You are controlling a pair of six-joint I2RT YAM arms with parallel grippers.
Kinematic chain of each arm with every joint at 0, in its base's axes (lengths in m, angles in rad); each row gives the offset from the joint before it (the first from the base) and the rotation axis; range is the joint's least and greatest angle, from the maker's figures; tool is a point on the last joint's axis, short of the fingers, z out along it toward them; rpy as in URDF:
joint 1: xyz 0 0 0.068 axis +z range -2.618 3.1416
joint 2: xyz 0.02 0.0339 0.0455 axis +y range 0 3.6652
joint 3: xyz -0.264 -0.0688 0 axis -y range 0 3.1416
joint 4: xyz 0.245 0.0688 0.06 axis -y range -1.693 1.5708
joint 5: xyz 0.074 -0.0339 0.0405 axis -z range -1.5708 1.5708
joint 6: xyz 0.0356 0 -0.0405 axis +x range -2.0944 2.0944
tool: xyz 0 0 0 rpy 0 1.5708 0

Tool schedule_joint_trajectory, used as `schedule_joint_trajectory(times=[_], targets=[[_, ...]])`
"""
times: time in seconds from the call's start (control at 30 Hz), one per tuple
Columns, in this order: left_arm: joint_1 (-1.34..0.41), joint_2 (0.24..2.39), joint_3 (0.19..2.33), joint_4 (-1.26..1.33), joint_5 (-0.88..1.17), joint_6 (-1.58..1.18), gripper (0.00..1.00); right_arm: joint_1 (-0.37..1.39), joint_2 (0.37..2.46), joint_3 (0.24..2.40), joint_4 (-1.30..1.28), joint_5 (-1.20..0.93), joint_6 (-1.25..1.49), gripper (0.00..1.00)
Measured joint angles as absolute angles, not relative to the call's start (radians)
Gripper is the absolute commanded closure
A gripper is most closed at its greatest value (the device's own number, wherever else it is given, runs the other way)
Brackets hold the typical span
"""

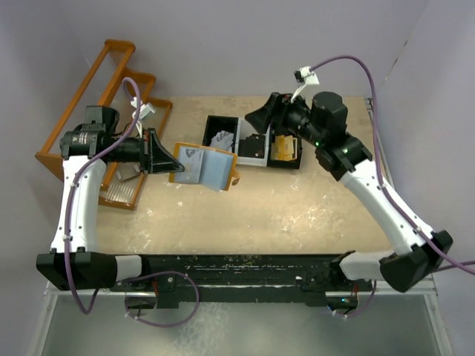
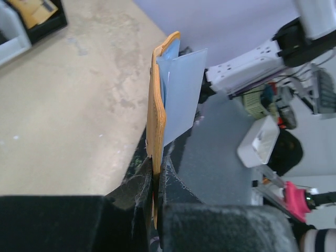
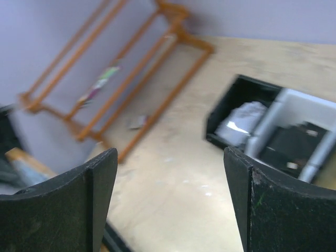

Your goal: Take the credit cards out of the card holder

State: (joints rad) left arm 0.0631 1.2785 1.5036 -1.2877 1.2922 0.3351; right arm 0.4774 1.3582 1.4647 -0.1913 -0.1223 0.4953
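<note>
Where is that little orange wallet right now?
From above, the wallet is left of centre, spread open and clamped by the left gripper, just near-left of the black tray.

the card holder (image 1: 204, 167) is a small tan-orange bifold, spread open with its pale blue-grey inside facing up. it is held off the desk, over the left-centre part and nearer the far edge, pinched at its left end between the left fingers (image 2: 135, 191). a pale grey card (image 1: 189, 157) with a dark mark sits in its left half. in the left wrist view the holder stands edge-on, a pale blue flat panel jutting from its inner side.
</note>
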Motion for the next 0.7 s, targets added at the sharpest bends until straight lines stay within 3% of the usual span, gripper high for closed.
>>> schedule_joint_trajectory(times=[0.23,0.53,0.7], targets=[[0.063,1.303,1.49,-1.328,1.464,0.326,1.0,0.606,1.217,1.369,0.014,-0.336,0.549,0.04],[0.063,1.299,1.472,-1.286,1.496,0.273,1.0,0.692,1.206,1.362,0.027,-0.357,0.532,0.29],[0.063,1.277,1.427,-1.195,1.404,0.2,1.0,0.751,1.177,1.368,0.076,-0.353,0.553,0.38]])
